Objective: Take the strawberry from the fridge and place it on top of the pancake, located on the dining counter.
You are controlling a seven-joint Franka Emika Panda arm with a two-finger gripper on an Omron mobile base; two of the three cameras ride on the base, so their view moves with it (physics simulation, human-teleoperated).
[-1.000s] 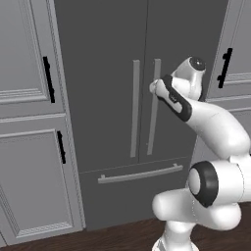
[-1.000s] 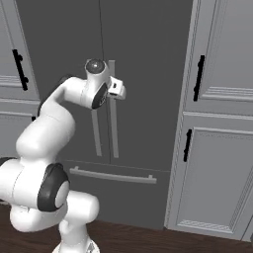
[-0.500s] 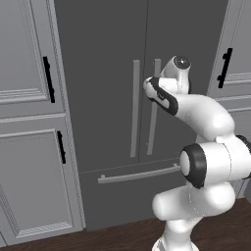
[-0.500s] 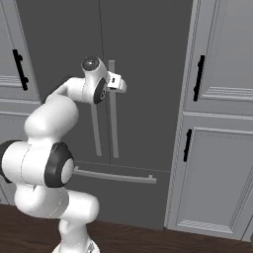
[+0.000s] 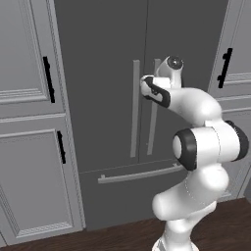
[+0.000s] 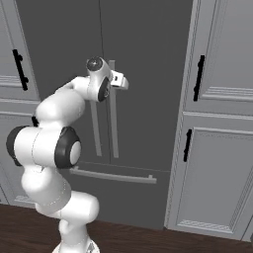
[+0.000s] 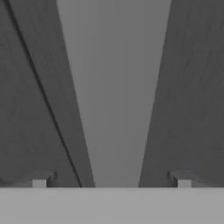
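Barely begun: the fridge [image 5: 103,73] is shut, the wide-open, empty end effector [image 7: 111,183] straddling its right-door handle [image 7: 116,92] (nothing fetched yet).

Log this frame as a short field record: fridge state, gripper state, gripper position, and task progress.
fridge: both doors shut
gripper: open, holding nothing
gripper position: at the right door's bar handle, a fingertip on either side of it
contact: cannot tell whether the fingers touch the handle
left door handle: untouched
task progress: fridge not yet opened
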